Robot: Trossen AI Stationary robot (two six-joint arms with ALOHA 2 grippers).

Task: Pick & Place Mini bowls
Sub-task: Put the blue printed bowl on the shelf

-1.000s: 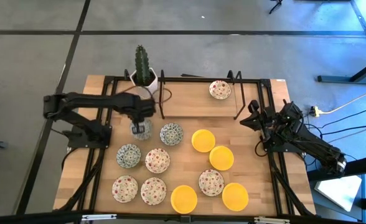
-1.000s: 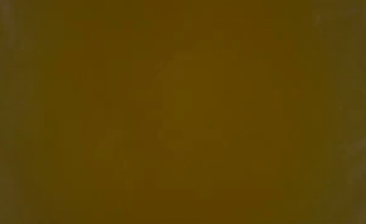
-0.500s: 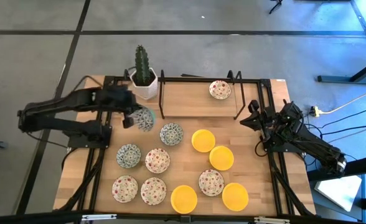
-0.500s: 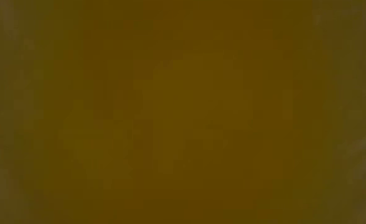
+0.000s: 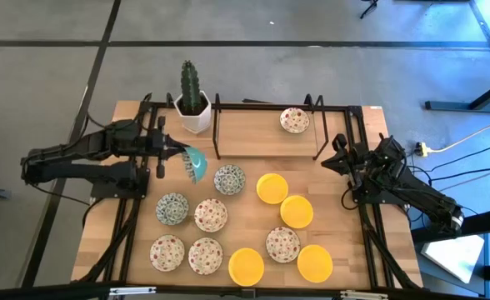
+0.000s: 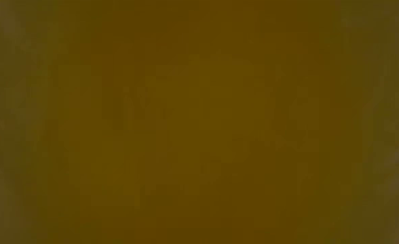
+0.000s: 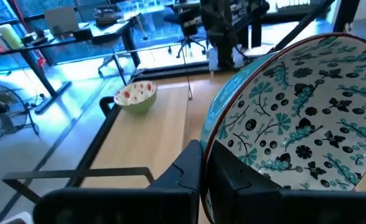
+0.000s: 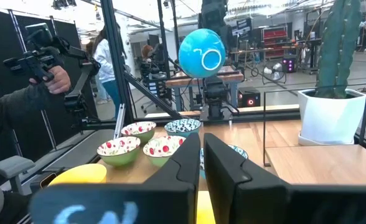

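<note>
A: What did the left gripper (image 5: pixel 178 157) have?

B: Its jaws were clamped on the rim of 1 patterned bowl (image 5: pixel 196 163), held off the table and tipped on edge, so its turquoise underside faced the right arm. In the left wrist view the inside was white with teal sprigs and black flowers, under a thin red rim (image 7: pixel 307 118).

A: Where was it over the table?

B: Near the left side toward the far end, between the cactus pot (image 5: pixel 194 117) and another blue-green bowl (image 5: pixel 229 178) lying flat just beside it.

A: And the right gripper (image 5: pixel 338 156)?

B: Closed on nothing, parked at the right edge of the table (image 5: pixel 253 137).

A: The rest of the bowls?

B: 1 speckled bowl (image 5: pixel 294 120) sat alone at the far end inside a black wire frame (image 5: pixel 267 107). Nearer, a third blue-green bowl (image 5: pixel 172 207) lay by 4 red-speckled ones, such as this (image 5: pixel 211 214), and 4 plain yellow bowls, 1 here (image 5: pixel 272 187), spread toward the right.

A: The low view?

B: Only a brown blur; I could not tell anything from it. A person (image 8: pixel 21 112) with a camera rig showed beyond the table in the right wrist view.
</note>
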